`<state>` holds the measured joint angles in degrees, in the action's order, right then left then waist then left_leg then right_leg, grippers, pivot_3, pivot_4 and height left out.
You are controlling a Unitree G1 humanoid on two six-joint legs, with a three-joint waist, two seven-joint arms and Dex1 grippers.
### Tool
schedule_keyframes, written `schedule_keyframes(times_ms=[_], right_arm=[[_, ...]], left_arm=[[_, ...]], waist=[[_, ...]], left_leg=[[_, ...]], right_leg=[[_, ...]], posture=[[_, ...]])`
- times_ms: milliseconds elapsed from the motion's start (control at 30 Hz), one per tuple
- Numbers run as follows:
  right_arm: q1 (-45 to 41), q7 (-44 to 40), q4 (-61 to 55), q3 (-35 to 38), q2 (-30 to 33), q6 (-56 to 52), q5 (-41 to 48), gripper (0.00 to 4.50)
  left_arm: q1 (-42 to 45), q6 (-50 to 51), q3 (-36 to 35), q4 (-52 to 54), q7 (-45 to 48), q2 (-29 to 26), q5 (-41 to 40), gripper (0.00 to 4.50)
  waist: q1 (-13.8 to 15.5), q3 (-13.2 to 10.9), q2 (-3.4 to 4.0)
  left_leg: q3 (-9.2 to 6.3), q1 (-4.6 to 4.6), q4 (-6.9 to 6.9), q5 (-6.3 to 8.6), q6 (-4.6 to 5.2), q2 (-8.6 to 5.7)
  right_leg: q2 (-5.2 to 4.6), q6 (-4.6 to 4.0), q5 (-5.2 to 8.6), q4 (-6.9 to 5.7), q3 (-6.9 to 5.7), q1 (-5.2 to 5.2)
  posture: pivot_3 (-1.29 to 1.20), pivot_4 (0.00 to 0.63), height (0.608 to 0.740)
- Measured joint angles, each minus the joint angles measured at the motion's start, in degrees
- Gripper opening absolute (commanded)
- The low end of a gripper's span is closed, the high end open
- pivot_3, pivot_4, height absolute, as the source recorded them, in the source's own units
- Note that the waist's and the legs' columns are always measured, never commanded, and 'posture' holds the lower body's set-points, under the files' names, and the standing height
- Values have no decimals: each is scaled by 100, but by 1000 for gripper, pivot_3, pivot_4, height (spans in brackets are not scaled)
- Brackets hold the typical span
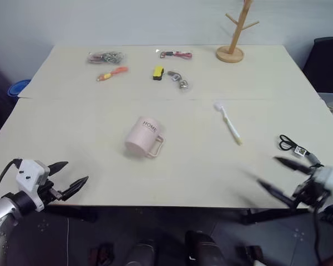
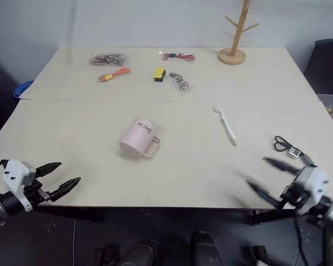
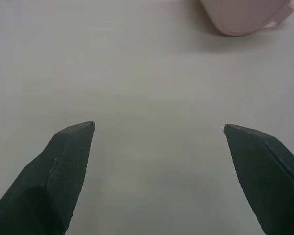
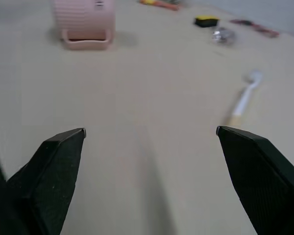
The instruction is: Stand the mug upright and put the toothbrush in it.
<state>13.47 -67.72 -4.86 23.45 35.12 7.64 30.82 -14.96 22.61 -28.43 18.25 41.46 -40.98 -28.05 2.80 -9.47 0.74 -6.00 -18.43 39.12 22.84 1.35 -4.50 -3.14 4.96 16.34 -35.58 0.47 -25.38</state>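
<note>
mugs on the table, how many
1: the pink HOME mug lies on its side near the table's middle, handle toward the robot, left of the toothbrush. None appears hidden.

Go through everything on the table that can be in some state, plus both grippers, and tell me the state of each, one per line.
mug: lying on its side, handle toward the table's near edge, nothing in it.
toothbrush: lying flat on the table, apart from the mug.
left gripper: open, holding nothing.
right gripper: open, holding nothing.
wooden rack: standing upright, pegs bare.
black cord: lying loose, near the table's right edge.
</note>
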Motion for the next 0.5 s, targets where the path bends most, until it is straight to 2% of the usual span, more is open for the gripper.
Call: schedule_keyframes(times_ms=[100, 233, 400, 500], right_arm=[[54, 9, -1, -123, -114, 188, -41, 4453], [78, 29, 60, -83, -101, 326, -63, 4453], [97, 44, 107, -118, -95, 353, -57, 4453], [19, 154, 37, -223, -146, 326, -45, 4453]], left_arm=[[350, 880, 463, 1243, -122, -273, -605, 4500], [2146, 2198, 1194, 2084, -826, -451, -1462, 4500], [3819, 3818, 2692, 1989, -2179, 459, -1522, 4500], [4545, 4651, 3585, 1224, -3096, 1055, -831, 4500]], waist=[[42, 0, 0], [19, 5, 6], [-69, 6, 7], [-100, 6, 1]], left_leg=[[0, 1, 3, -1, 3, -9], [0, 10, 3, -3, -1, -10], [10, 11, 3, -4, -4, -6], [9, 12, 6, -7, -10, -6]], right_leg=[[-8, 0, 0, -5, 1, 0], [-5, 0, 0, -15, 0, 1], [6, 2, -1, -37, 4, -3], [9, 2, -1, -31, 5, -5]], posture=[[0, 150, 740], [0, 150, 740], [0, 150, 740], [0, 150, 740]])
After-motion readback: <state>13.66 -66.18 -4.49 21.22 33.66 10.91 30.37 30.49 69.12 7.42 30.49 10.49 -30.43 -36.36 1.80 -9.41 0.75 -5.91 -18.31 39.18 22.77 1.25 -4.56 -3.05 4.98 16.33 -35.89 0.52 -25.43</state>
